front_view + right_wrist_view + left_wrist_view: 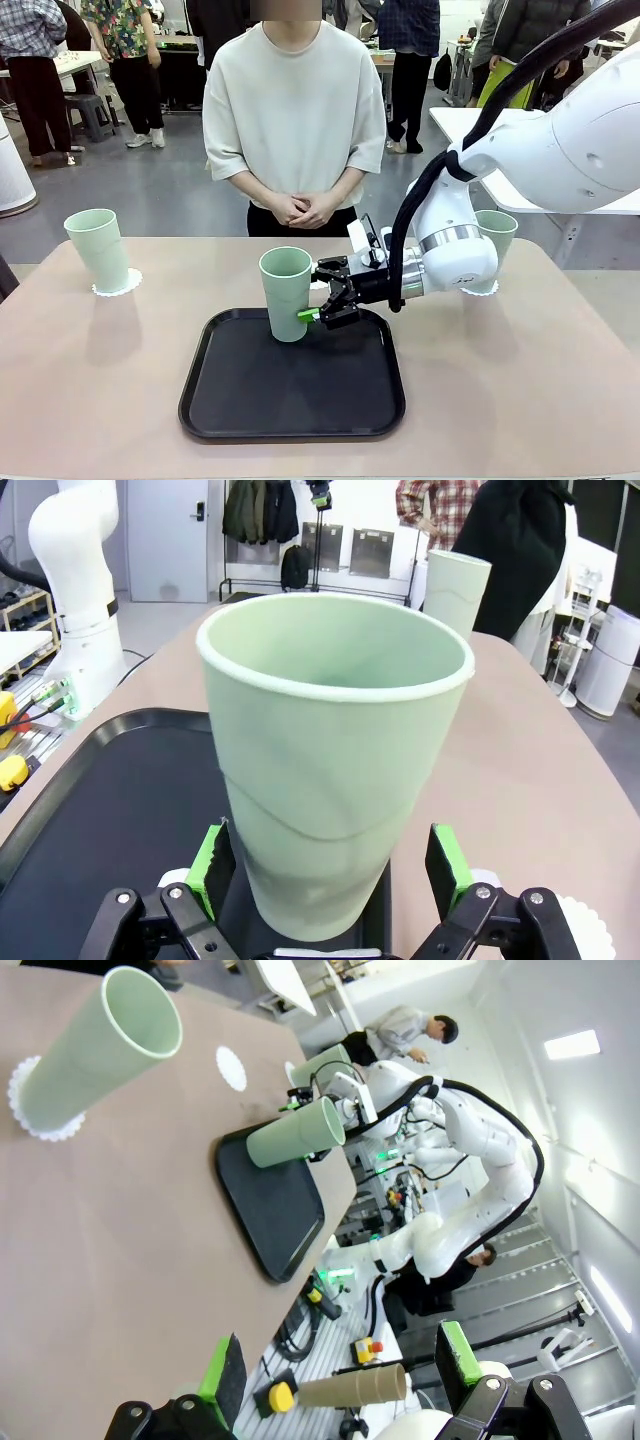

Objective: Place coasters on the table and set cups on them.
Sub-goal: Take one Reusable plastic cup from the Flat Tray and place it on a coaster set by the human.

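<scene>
Three green cups stand on the pink counter (90, 400). One cup (286, 293) stands upright on the black tray (292, 385), which lies near the robot's edge of the counter, about in the middle. This cup is at the far end of the tray. The right end effector (318, 300) comes in from the right, low and sideways, with its fingers spread wide. The cup sits between the two green pads (211, 867) — one on each side of its lower part. In the right wrist view there is a small gap on both sides, so the pads are not squeezing the cup.

A second cup (98, 250) stands near the far left corner of the counter, on a white coaster (118, 284) with a wavy rim. A third cup (495, 240) stands toward the far right corner, partly hidden behind the right arm, and a bit of white coaster (482, 291) shows under it.

In the left wrist view one more coaster (231, 1068) lies bare on the counter, apart from the tray. The left end effector (340, 1370) hangs off the counter's side, with its fingers spread and nothing between them.

A person (295, 130) stands at the far edge — hands (302, 209) folded together in front.
</scene>
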